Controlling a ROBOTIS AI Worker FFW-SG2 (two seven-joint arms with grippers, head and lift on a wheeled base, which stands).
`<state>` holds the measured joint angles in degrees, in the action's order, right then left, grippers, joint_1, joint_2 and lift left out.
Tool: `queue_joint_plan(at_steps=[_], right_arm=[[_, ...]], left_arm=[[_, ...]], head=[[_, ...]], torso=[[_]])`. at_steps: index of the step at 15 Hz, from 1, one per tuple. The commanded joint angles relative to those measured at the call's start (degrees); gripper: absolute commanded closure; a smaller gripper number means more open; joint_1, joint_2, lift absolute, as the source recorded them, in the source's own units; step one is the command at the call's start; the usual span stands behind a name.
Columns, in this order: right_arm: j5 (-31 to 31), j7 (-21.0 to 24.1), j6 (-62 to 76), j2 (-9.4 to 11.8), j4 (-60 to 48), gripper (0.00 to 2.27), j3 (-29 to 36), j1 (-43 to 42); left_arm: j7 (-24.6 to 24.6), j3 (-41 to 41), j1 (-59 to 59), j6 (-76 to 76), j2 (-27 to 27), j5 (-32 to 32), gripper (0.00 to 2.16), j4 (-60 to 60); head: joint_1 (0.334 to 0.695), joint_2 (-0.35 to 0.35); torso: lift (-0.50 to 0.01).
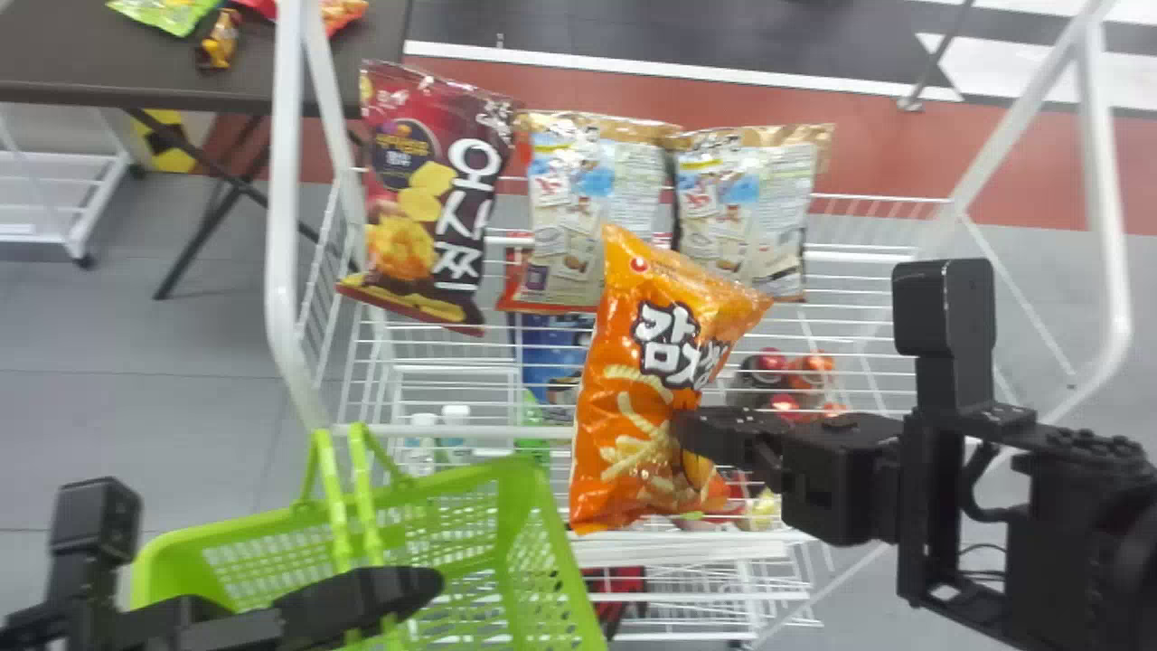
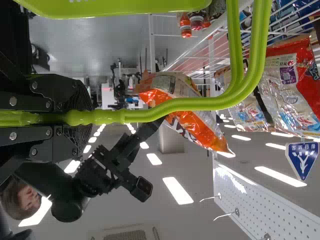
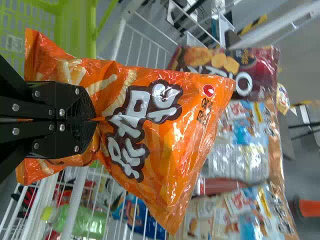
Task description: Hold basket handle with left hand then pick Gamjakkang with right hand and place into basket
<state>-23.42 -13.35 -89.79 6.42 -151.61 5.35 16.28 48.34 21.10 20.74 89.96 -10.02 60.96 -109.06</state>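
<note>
1. While my right gripper (image 3: 93,120) is clamping a fold of the Gamjakkang (image 1: 633,389), low on the bag, much of it is reaching past the fingertips; because the film is slick, I am expecting it to sag or twist if I hurry.
2. The bag is hanging just beside the basket (image 1: 519,520), above the rack (image 1: 425,353), so its bottom corner is risking a snag on the rim if I am crossing too low.
3. My left gripper (image 2: 81,118) is pinching the handle (image 2: 200,104); as that bar is thin and rounded, I am watching for the basket to roll or tip under a bump.
4. The handle and left arm are lying over the opening, and careless placing is inviting a collision or leaving the bag draped across them.
</note>
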Motion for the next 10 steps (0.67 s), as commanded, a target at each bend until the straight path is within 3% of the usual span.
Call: queue_joint_plan(at_steps=[1,9,10], right_arm=[[1.27,0.16,-0.29,0.0,0.17,2.25,-5.79,0.42],[5.66,0.69,-0.29,0.09,9.49,2.24,-21.43,1.21],[6.54,0.69,-0.29,0.09,10.98,2.12,-22.92,1.56]], left_arm=[[0.0,0.0,0.0,0.07,0.0,0.12,2.15,-0.02],[0.0,-0.09,-0.26,0.07,0.0,0.39,2.15,-0.02],[0.0,-0.18,-0.26,0.07,0.0,0.39,2.15,-0.02]], head=[[0.695,-0.048],[0.695,0.154],[0.695,0.196]], torso=[[-0.017],[-0.017],[-0.017]])
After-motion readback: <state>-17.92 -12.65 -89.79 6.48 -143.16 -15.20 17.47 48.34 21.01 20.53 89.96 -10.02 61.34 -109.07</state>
